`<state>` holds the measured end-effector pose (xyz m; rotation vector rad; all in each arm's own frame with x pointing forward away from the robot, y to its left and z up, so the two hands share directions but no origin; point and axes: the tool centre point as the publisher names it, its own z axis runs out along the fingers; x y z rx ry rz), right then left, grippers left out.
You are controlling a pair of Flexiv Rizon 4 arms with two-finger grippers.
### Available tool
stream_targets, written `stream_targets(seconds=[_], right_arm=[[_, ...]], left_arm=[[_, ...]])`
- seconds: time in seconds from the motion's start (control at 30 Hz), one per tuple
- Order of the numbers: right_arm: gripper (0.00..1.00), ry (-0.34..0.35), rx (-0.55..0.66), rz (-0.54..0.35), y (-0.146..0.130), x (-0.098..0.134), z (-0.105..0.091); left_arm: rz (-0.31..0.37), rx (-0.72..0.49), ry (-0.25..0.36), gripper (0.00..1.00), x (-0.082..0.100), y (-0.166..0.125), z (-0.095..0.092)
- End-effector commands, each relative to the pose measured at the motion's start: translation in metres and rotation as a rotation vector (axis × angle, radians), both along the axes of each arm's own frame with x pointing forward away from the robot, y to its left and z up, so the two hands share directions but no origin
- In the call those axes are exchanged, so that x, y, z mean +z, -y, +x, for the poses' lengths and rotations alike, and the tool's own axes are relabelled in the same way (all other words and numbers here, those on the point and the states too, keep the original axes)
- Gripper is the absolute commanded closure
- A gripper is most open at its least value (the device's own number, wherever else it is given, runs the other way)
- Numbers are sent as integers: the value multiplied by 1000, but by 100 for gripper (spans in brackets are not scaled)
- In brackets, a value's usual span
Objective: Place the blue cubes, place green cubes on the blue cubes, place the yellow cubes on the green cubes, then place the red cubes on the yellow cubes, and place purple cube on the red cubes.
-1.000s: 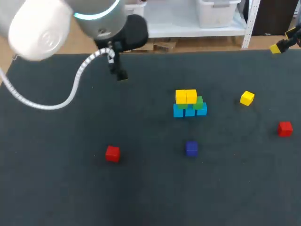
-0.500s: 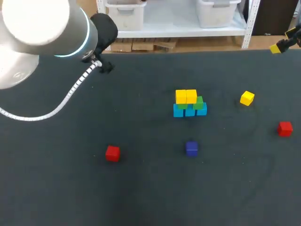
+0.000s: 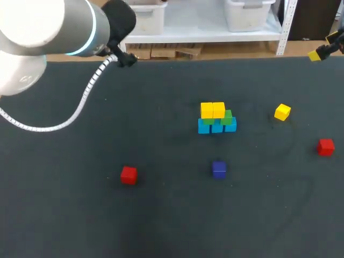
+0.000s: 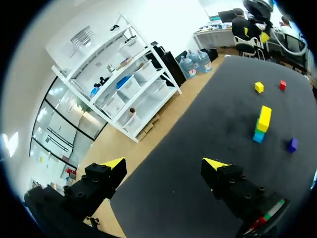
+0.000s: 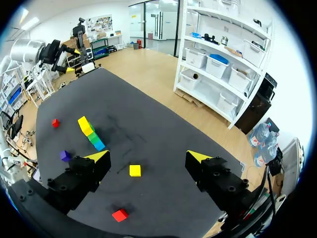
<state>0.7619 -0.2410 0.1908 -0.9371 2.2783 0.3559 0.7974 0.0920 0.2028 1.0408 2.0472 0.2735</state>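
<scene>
Head view: stack (image 3: pixel 216 119) standing just right of the bench (image 3: pixel 161 226) centre, 3 blue cubes (image 3: pixel 216 127) carrying green cubes (image 3: pixel 227 115), 2 yellow cubes (image 3: pixel 213 109) topping them; loose yellow cube (image 3: pixel 282 112) lying toward the right edge; right red cube (image 3: pixel 325 147) lying by that edge; left red cube (image 3: pixel 128 174) and purple cube (image 3: pixel 219 169) lying nearer the near edge; left gripper (image 4: pixel 164 162) hanging at the far edge, fingers apart, empty; right gripper (image 5: pixel 148 156) hanging at the far right corner, likewise.

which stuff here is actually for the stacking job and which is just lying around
Job: blue cubes, green cubes, stacked yellow cubes, loose yellow cube, left red cube, right red cube, purple cube.
Other: table, left arm's white cable.
</scene>
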Motion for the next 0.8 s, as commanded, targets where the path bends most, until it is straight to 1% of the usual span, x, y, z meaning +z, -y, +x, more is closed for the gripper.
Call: stream_targets(seconds=[0.03, 0.2, 0.3, 0.8], right_arm=[[0, 1, 2, 2, 0, 0, 0], [0, 1, 2, 2, 0, 0, 0], [0, 1, 2, 2, 0, 0, 0], [0, 1, 2, 2, 0, 0, 0]], left_arm=[[-1, -20, 2, 0, 3, -1, 6], [12, -36, -8, 0, -4, 0, 9], [26, -35, -26, 0, -9, -3, 9], [26, -35, -26, 0, -9, -3, 9]])
